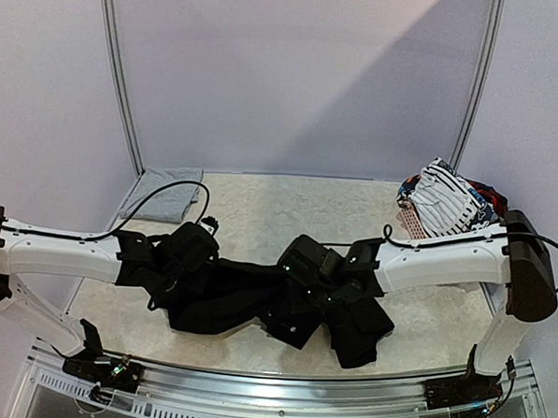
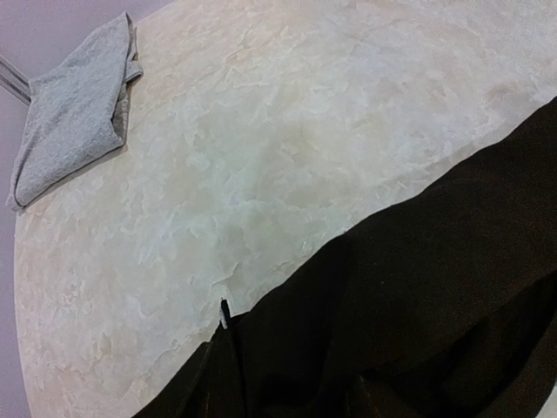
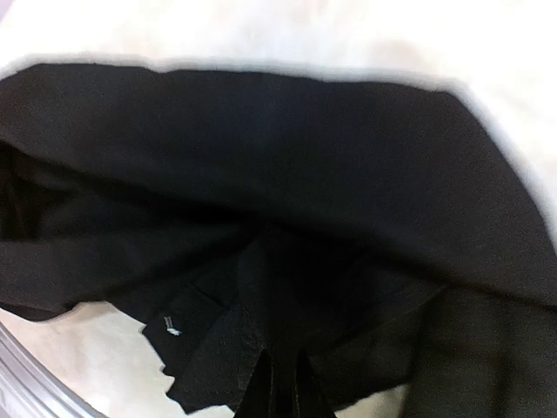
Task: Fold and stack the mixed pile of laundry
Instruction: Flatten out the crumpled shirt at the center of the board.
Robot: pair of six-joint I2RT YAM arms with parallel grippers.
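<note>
Large black trousers (image 1: pixel 256 297) lie crumpled across the near middle of the table, between my two grippers. My left gripper (image 1: pixel 191 251) is at their left end. In the left wrist view the black cloth (image 2: pixel 418 287) spreads across the lower right, with a fingertip at its edge; the jaws are part open, not yet shut on the trousers. My right gripper (image 1: pixel 304 266) is at the trousers' middle. Its narrow fingers (image 3: pixel 283 387) are closed together, pinching bunched black cloth (image 3: pixel 278 174). A folded light grey garment (image 1: pixel 163 195) lies flat at the back left and also shows in the left wrist view (image 2: pixel 78 109).
A pink perforated basket (image 1: pixel 408 221) stands at the back right. It holds a white black-striped piece (image 1: pixel 448 204) and red and blue bits (image 1: pixel 486 196). The table (image 1: pixel 289 205) has a pale crinkled surface, with a metal rail along its near edge (image 1: pixel 279 378).
</note>
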